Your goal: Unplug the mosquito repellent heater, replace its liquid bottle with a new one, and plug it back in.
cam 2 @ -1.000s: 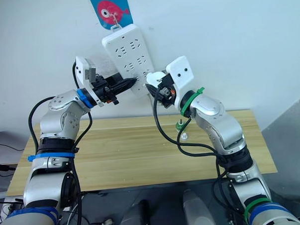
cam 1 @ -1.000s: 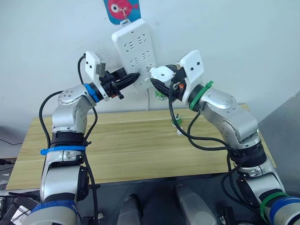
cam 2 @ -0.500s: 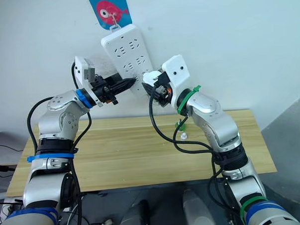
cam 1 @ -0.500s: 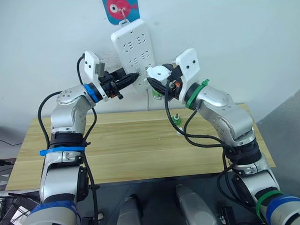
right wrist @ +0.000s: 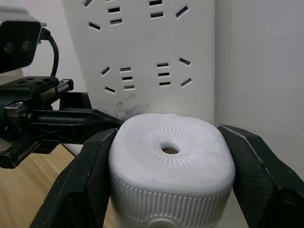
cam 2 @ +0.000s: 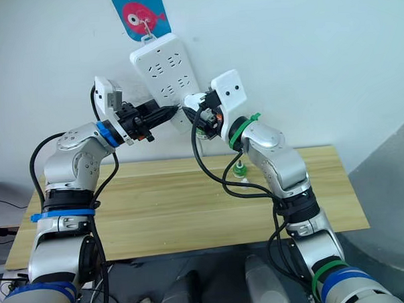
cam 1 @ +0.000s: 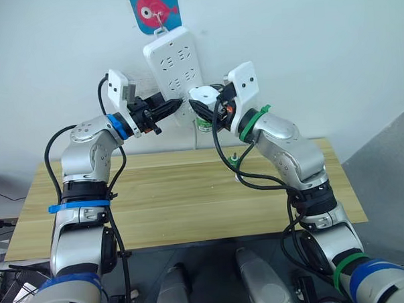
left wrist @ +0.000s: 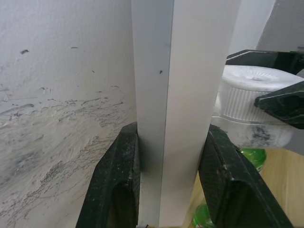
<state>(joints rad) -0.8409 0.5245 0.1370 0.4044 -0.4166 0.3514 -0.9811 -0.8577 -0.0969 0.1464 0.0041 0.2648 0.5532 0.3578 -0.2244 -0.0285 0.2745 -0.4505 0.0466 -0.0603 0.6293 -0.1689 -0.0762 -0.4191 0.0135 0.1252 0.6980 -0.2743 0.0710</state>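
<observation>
The white mosquito repellent heater [right wrist: 171, 161] is held up against the lower part of the white power strip [cam 1: 173, 62] on the wall. My right gripper [cam 1: 202, 103] is shut on it, one finger on each side. A green bottle [cam 1: 203, 124] hangs fitted under the heater, its top hidden inside. The heater's prongs are hidden, so I cannot tell whether they sit in a socket. My left gripper [cam 1: 178, 101] is shut on the strip's lower edge, its fingers [left wrist: 118, 190] clamping both faces. Another small green bottle [cam 2: 239, 168] stands on the wooden table [cam 1: 157, 194].
A small white piece [cam 2: 246, 183] lies next to the green bottle on the table. The strip hangs tilted from a hook on a blue card with a pink fish [cam 1: 154, 9]. My right arm's black cables [cam 1: 222, 150] loop down in front of the table's back edge.
My right gripper has carried the heater to the left, closer to the strip's lower sockets. The left gripper stays clamped on the strip. The camera has shifted a little.
</observation>
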